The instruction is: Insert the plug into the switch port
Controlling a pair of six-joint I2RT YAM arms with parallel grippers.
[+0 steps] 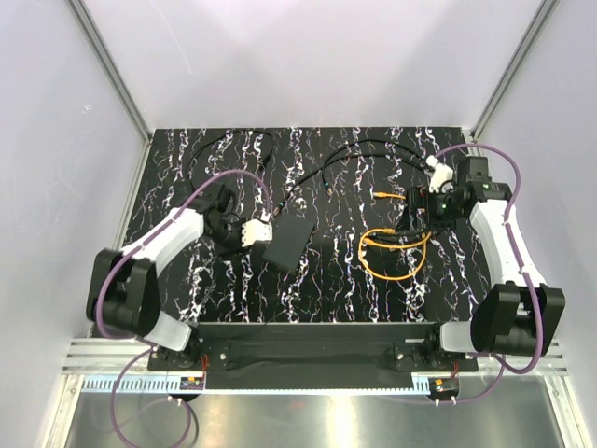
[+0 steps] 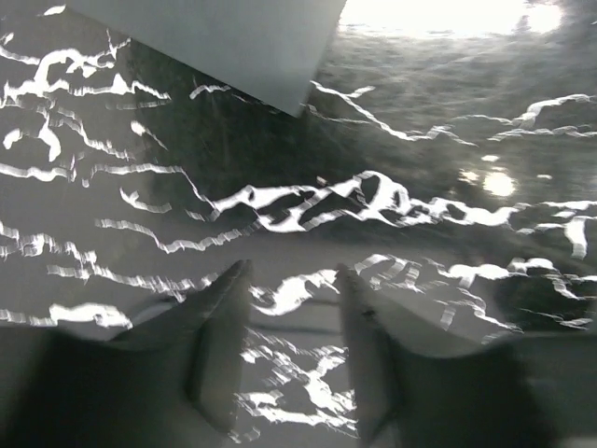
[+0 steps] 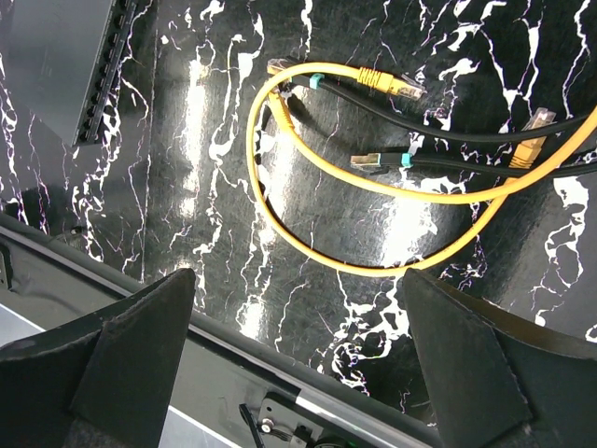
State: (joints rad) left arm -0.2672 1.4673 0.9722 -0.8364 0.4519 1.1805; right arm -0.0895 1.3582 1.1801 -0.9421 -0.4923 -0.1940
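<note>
Several plugs (image 3: 403,90) loose, right hand (image 3: 298,280) open

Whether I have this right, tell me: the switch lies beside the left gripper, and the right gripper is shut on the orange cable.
One part is wrong. The right gripper is open and holds nothing, not shut on the orange cable, which lies loose on the table. The right wrist view shows this. The switch does lie beside the left gripper.
</note>
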